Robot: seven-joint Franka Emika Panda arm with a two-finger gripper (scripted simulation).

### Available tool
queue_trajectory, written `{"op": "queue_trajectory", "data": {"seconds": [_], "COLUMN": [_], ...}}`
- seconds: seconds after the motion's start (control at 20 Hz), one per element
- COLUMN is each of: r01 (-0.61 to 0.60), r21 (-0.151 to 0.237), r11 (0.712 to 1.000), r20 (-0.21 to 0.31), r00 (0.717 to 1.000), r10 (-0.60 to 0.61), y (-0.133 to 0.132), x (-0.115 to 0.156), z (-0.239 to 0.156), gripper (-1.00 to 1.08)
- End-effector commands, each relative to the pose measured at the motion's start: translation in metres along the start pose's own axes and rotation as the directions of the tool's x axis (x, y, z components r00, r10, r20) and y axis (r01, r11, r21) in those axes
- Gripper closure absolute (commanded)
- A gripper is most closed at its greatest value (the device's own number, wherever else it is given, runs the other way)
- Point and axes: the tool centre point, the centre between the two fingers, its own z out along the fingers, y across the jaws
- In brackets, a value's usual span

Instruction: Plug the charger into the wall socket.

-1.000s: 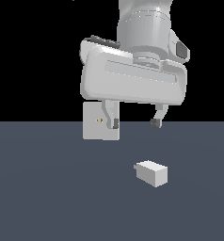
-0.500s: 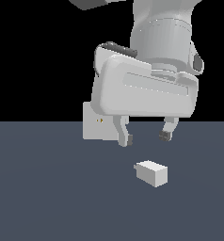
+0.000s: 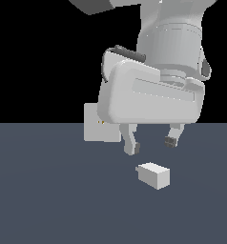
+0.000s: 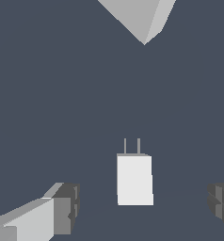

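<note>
Item: my gripper, fingers spread wide, holding nothing, poised above the floor.
Item: charger, small pale block lying on the floor just below and between my fingertips; its two prongs point away from my wrist.
Item: wall socket, upright grey plate, partly behind my hand, apart from the charger.

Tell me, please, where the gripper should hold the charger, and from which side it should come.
Grip the charger by its two long flat sides, coming from above with the open gripper. It lies flat on the floor; its prongs stick out of one end, so keep that end free.
</note>
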Motion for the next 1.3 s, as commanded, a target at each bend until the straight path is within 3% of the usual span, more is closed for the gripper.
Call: {"op": "queue_trajectory", "data": {"seconds": [0.0,0.95,1.0,1.25], "r01": [0.0,0.002,0.002,0.002], "r21": [0.0,0.0,0.0,0.0], "r11": [1.0,1.0,1.0,1.0], "r20": [0.0,0.0,0.0,0.0], "r00": [1.0,1.0,1.0,1.0], "r10": [0.0,-0.002,-0.002,-0.002], "y": [0.0,0.0,0.0,0.0], "x": [0.0,-0.008,-0.008,-0.008], "z": [0.0,0.05,0.05,0.05], "gripper": [-0.92,-0.92,1.08,1.08]}}
